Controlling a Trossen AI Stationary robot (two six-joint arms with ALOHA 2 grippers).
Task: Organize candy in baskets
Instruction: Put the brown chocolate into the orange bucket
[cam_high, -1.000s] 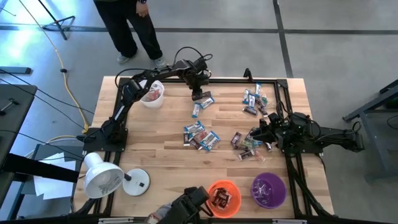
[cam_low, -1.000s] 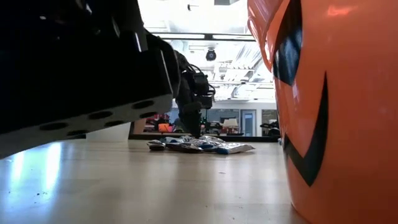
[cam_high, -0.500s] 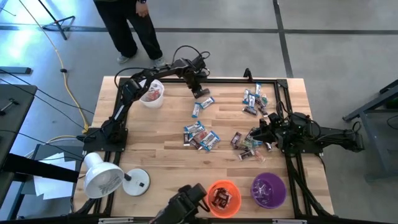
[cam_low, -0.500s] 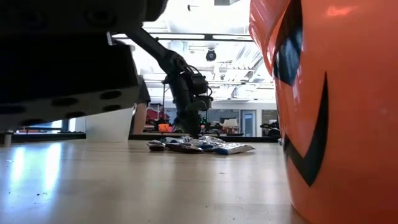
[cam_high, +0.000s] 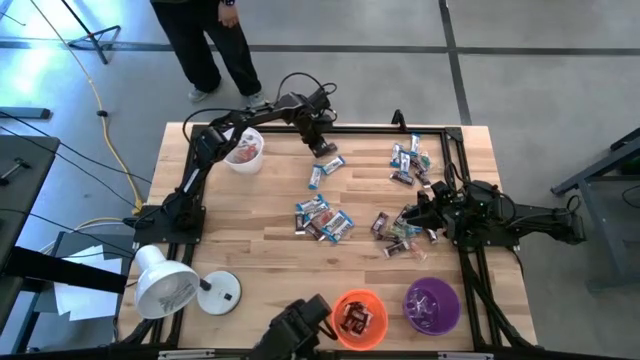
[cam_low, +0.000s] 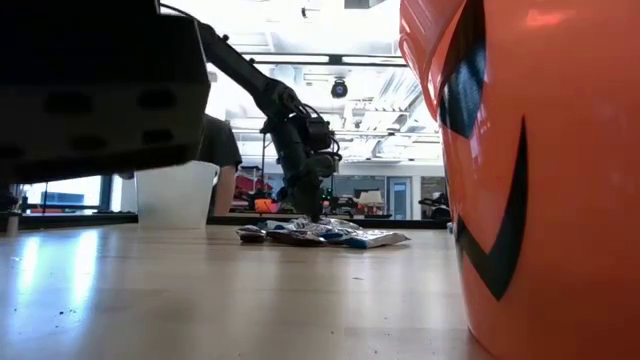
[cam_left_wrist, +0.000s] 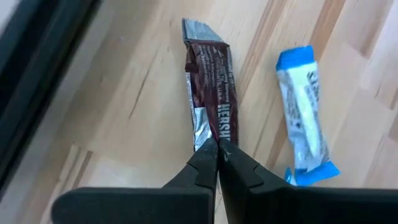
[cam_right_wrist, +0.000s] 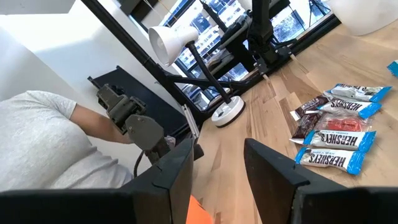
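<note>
My left gripper (cam_high: 322, 148) reaches down at the table's far edge, next to the white basket (cam_high: 245, 150), and is shut on a dark brown candy bar (cam_left_wrist: 210, 87) that lies flat on the wood. A blue-and-white candy (cam_left_wrist: 303, 124) lies beside it. More candy lies in loose groups at mid-table (cam_high: 322, 217) and toward the right (cam_high: 408, 160). The orange basket (cam_high: 360, 317) and the purple basket (cam_high: 431, 304) stand at the near edge. My right gripper (cam_right_wrist: 217, 168) waits open and level at the table's right side, holding nothing. My left gripper has its two fingertips (cam_left_wrist: 205, 158) closed together on the brown bar's near end (cam_left_wrist: 219, 132), slanting down from above and lying along the bar. The fingertips hide the end itself, so the wrapper edge in the pinch does not show. The bar lies flat on the table.
A white dome lamp (cam_high: 165, 283) stands at the near left corner. A person in a grey shirt (cam_right_wrist: 43, 143) holds a dark device (cam_high: 295, 330) at the near edge; it fills the low view's upper left (cam_low: 90, 90). Another person (cam_high: 205, 45) stands beyond the far edge.
My left gripper has shut on the near end of the brown bar and rolled its wrist while staying in place. The bar has stayed on the table. The dark device at the near edge has shifted toward the left.
</note>
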